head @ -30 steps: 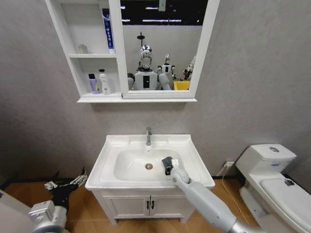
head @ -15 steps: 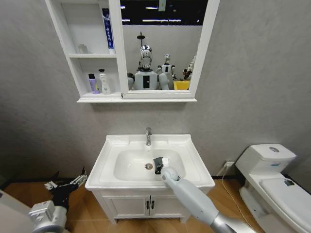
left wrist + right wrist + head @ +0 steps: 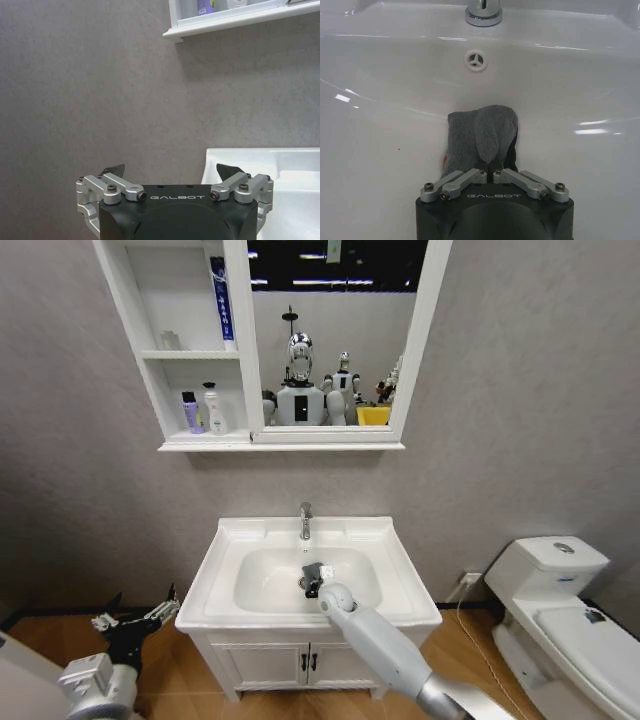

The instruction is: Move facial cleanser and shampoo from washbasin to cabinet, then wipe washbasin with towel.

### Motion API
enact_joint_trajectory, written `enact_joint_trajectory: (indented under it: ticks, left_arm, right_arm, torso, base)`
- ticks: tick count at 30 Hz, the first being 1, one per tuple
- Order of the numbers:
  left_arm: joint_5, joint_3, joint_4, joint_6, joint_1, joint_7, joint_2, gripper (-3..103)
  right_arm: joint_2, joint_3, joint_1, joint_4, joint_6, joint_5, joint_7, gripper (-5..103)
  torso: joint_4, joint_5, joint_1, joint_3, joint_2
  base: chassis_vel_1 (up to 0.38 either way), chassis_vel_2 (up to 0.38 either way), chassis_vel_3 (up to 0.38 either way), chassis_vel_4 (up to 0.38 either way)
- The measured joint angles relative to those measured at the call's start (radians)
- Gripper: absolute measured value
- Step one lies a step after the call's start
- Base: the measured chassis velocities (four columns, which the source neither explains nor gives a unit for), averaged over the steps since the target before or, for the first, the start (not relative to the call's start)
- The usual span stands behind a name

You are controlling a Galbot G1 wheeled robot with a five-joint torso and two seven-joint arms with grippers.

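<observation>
Down inside the white ceramic washbasin (image 3: 225, 562), by its drain, the right gripper (image 3: 490, 172) is pinching the dark grey folded towel (image 3: 479, 136) against the bowl. Bottles are sitting in the tall white cabinet (image 3: 128, 310); wiping is underway. Beside the washbasin, the left gripper (image 3: 172, 171) is hanging spread wide.

One washbasin (image 3: 400, 585), one chrome tap (image 3: 306, 521) on its back edge, one drain hole (image 3: 476, 59) in the bowl. One dark grey towel (image 3: 480, 136), pinched in the right hand (image 3: 491, 167). That makes two hands on show: the right one down in the bowl, the left hand (image 3: 170, 172) spread wide beside the basin. One cabinet (image 3: 270, 345) above, two doorless shelves, one mirror panel (image 3: 335, 335). Bottles: one purple (image 3: 190, 412) and one white pump bottle (image 3: 214, 409) on the lowest shelf, one blue-and-white tube (image 3: 222, 302) standing up top, so three. One toilet (image 3: 560, 610). One low cupboard (image 3: 305, 665) beneath, two doors.
</observation>
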Motion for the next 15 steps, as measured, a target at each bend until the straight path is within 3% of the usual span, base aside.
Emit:
enact_joint_trajectory:
  ticks: [15]
  left_arm:
    - [0.000, 0.000, 0.000, 0.000, 0.000, 0.000, 0.000, 100]
  right_arm:
    - [0.081, -0.015, 0.023, -0.039, 0.021, 0.003, 0.021, 1]
  torso:
    - [0.0002, 0.0001, 0.000, 0.000, 0.000]
  base:
    - [0.000, 0.000, 0.000, 0.000]
